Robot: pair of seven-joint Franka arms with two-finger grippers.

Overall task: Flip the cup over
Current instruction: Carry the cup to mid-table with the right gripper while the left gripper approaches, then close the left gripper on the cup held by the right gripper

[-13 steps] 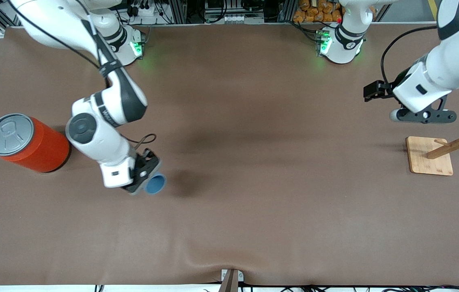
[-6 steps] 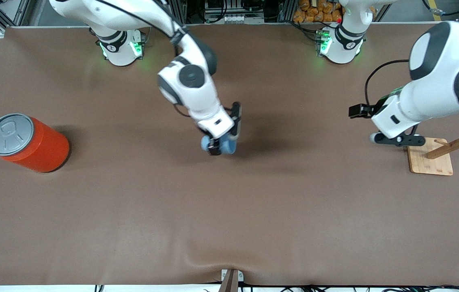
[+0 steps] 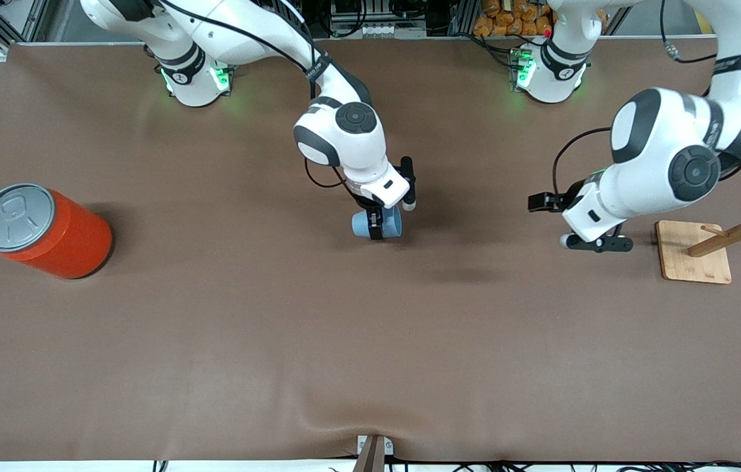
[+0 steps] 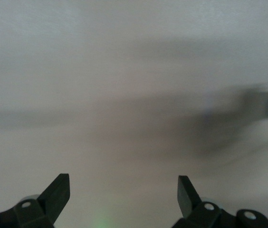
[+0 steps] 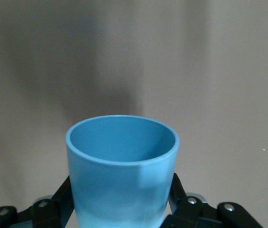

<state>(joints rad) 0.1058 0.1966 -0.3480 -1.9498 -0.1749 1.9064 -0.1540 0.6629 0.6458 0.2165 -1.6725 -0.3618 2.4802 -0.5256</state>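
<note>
My right gripper is shut on the small light-blue cup and holds it over the middle of the brown table. In the right wrist view the cup sits between the two black fingers, its darker blue inside showing through the open mouth. My left gripper hangs over the table beside the wooden rack's base, toward the left arm's end. In the left wrist view it is open and empty, with only blurred table under it.
A large orange can with a grey pull-tab lid stands near the right arm's end of the table. A wooden peg rack on a flat wooden base stands at the left arm's end.
My right gripper carried the cup from beside the orange can to over the middle of the table. My left gripper moved from above the rack toward the middle.
</note>
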